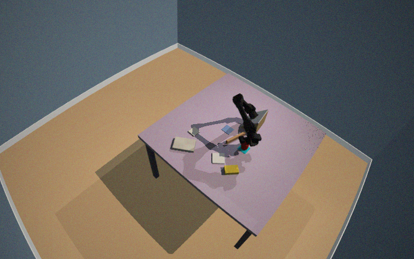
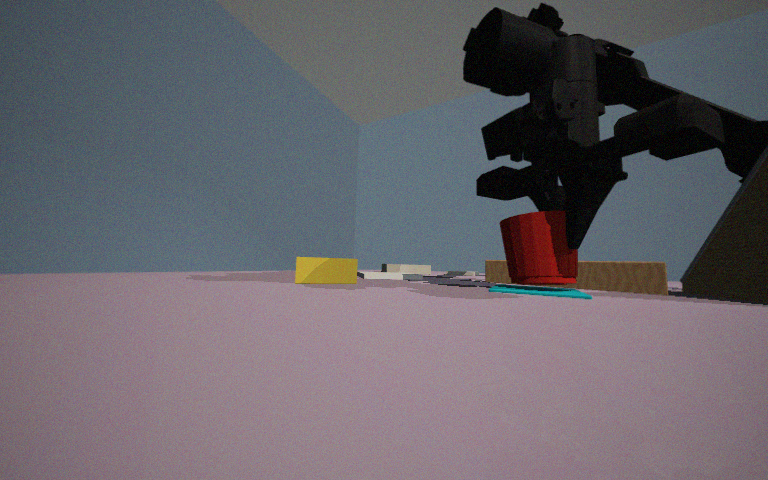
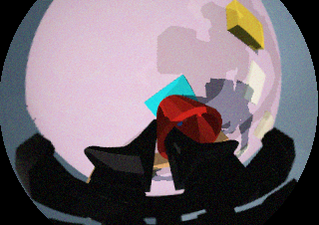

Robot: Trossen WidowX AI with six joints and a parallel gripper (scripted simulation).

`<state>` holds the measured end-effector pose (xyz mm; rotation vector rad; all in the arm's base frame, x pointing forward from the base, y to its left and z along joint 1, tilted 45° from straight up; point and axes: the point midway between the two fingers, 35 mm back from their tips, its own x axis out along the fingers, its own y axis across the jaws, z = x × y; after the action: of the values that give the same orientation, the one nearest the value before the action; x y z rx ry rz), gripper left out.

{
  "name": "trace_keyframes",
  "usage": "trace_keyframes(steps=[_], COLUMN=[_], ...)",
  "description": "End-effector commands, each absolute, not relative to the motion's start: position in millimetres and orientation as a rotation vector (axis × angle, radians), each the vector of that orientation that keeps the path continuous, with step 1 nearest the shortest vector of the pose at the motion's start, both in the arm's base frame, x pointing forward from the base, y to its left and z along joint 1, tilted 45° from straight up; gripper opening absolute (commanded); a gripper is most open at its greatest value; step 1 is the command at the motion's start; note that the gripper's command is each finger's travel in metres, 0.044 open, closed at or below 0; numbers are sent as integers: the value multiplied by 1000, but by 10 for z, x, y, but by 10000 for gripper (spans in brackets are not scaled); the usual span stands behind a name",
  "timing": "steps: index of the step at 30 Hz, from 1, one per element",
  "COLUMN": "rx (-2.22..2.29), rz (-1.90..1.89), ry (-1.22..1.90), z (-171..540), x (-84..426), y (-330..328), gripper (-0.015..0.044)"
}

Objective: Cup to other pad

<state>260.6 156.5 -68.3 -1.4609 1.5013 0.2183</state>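
one gripper is clamping one red cup just over one teal pad; one yellow block is lying nearby.

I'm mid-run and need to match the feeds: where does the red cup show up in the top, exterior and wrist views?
Top: red cup right of centre on the table, under the black arm, over the teal pad.
Exterior: cup right of centre, clamped in the gripper, just above the teal pad.
Wrist: cup at centre, rim towards the camera, teal pad behind it.
Shared landmark: the yellow block.
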Motion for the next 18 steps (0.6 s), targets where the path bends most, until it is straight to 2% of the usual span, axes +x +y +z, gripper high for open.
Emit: trace_keyframes(steps=[1,9,14,18], rx=[-1460,-1460,-1460,-1460], rz=[218,218,218,218], ry=[1501,1501,1501,1501], z=[-680,-680,-680,-680], x=[2606,2606,2606,2606], y=[1569,1569,1569,1569], gripper=[0,0,128,128])
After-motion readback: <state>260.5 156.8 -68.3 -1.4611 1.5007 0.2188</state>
